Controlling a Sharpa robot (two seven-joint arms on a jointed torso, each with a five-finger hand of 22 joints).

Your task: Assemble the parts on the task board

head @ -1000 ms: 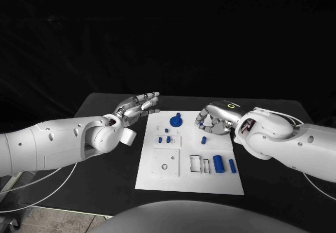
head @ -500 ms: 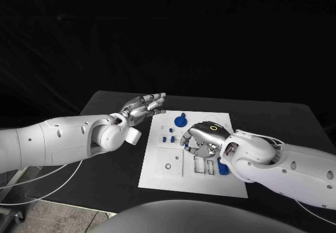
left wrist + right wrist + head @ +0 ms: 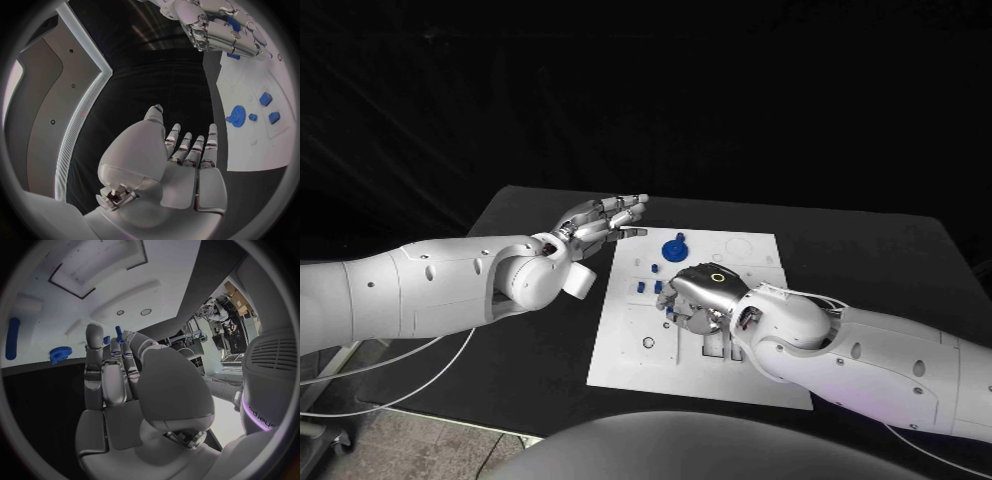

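Hands over the white task board [image 3: 625, 340].
Left hand [image 3: 600, 220] hovered spread, empty, beside the board; right hand [image 3: 700, 298] pinched a blue part [image 3: 119, 333] above it.

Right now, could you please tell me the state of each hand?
Left hand: open, fingers spread, holding nothing, beside the task board.
Right hand: over the task board, fingers curled; whether it holds a part cannot be told.
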